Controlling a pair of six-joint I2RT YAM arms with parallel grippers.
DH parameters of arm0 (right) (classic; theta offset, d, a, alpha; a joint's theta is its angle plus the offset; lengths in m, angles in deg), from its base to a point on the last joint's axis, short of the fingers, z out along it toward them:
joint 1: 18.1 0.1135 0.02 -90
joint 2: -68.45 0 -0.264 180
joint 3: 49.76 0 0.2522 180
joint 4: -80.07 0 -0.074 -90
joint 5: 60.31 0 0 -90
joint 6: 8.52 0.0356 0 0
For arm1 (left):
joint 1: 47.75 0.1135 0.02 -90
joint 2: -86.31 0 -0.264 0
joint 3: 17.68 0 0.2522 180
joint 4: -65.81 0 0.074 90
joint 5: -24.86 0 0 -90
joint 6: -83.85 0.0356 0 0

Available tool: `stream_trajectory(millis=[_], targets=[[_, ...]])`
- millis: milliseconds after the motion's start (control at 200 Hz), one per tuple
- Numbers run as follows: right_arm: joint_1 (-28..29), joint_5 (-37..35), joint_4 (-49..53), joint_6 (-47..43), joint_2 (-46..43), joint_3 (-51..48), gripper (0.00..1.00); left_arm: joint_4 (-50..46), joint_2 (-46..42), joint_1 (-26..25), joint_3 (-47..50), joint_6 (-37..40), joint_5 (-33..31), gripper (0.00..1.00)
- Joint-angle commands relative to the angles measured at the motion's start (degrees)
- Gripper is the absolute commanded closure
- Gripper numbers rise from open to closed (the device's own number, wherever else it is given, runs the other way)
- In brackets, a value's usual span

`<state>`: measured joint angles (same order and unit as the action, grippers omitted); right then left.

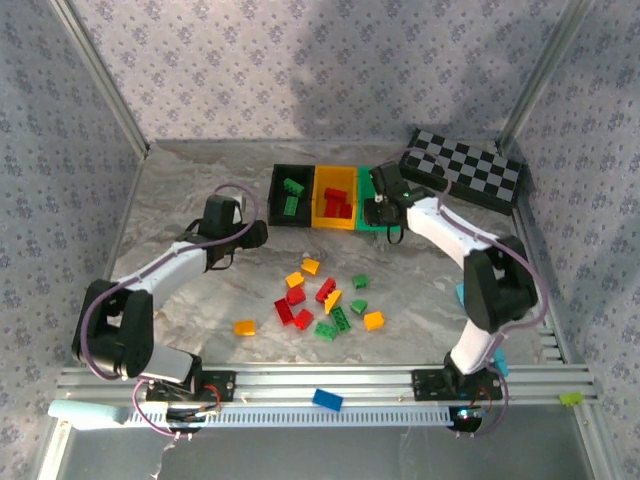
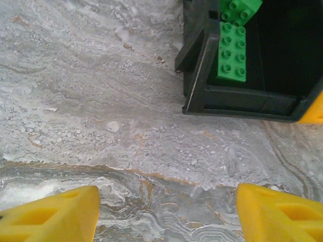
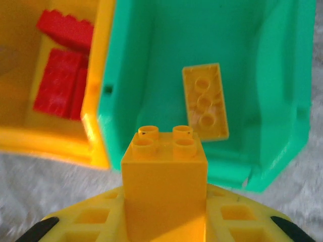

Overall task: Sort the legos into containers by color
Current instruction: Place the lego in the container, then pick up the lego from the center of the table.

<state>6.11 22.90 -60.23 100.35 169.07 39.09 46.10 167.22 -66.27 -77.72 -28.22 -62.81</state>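
**Containers.** Three open-topped rectangular plastic bins in a row at the far middle of the marbled grey table (image 1: 200,290): black bin (image 1: 276,196), yellow bin (image 1: 335,221), green bin (image 3: 252,75).

**Contents.**
- Black bin: green studded bricks (image 2: 232,50).
- Yellow bin: red studded bricks (image 3: 60,85).
- Green bin: one flat yellow-orange brick (image 3: 205,101), lying underside up.

**Loose legos.** A scatter of small red, green and yellow-orange bricks (image 1: 320,300) on the table between the two arms, near the front edge.

**Left arm.** Elbow folded back at the left, white forearm angled up and right. The left gripper (image 2: 166,217) is low over bare table, just short of the black bin's near corner. Its yellow fingers (image 2: 50,217) stand apart with nothing between them.

**Right arm.** Elbow raised at the right, forearm reaching up and left. The right gripper (image 1: 385,212) is over the green bin's near wall, clamped on a square yellow-orange brick (image 3: 164,176), studs facing the bin.

**Other.** Blue brick (image 1: 327,400) on the front rail; black-and-white checkered board (image 1: 465,168) at the far right.
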Motion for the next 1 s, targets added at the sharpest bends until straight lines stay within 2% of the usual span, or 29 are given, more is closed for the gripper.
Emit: stream_trajectory(millis=[0,165,245,315,490,740,995], targets=[[-1.0,-3.12,-1.94,-2.43,4.71,5.94,0.67,0.68,-1.83,-0.67,-0.01,0.37,2.02,0.29],[-2.15,-2.66,-0.2,-3.71,9.98,11.22,0.63,0.61,-2.23,-1.34,-0.12,0.35,2.14,0.28],[-2.51,-2.38,0.52,-3.67,10.49,12.01,0.46,0.42,-2.55,-1.57,-0.21,0.36,2.26,0.28],[-2.51,-1.85,0.5,-3.49,9.56,11.36,0.4,0.46,-2.77,-1.86,-0.18,0.44,2.09,0.28],[1.41,-2.35,1.97,-4.57,6.0,9.65,0.4,0.58,-2.53,-1.95,-0.11,0.42,1.94,0.28],[11.82,6.88,3.15,-4.37,-1.06,3.86,0.4,0.81,-1.06,-2.04,-0.46,0.43,2.08,0.28],[19.12,14.04,4.69,-9.14,3.11,2.58,0.38,1.47,0.48,-2.11,-0.54,0.09,2.51,0.28]])
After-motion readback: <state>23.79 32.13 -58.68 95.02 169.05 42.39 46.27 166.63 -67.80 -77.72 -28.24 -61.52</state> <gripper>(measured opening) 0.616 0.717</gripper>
